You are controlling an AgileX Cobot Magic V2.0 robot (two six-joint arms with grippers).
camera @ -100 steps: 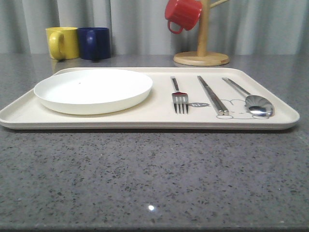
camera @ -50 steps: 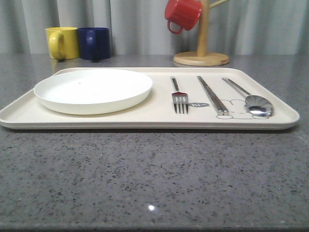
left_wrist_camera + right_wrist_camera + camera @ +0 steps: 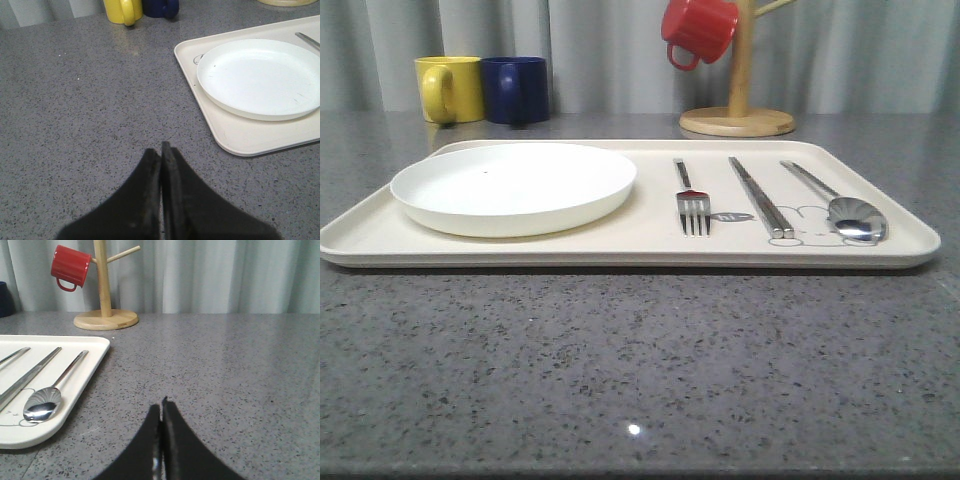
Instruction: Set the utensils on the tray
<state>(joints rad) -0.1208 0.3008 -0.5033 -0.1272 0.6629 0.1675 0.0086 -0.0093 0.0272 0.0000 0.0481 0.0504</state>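
On the grey tabletop [image 3: 640, 360] the cream tray [image 3: 620, 245] holds a white plate [image 3: 513, 186] on its left half, then fork, chopsticks and spoon side by side. Left claw [image 3: 161, 150] and right claw [image 3: 161, 407] are pressed together over bare tabletop.

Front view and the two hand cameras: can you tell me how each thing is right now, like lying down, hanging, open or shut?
fork: lying flat on the tray
chopsticks: lying flat, side by side
spoon: lying flat, bowl up
tray: flat on the table
white plate: upright on the tray, empty
red mug: hanging on the wooden stand
yellow mug: standing upright
blue mug: standing upright
left gripper: shut, empty
right gripper: shut, empty
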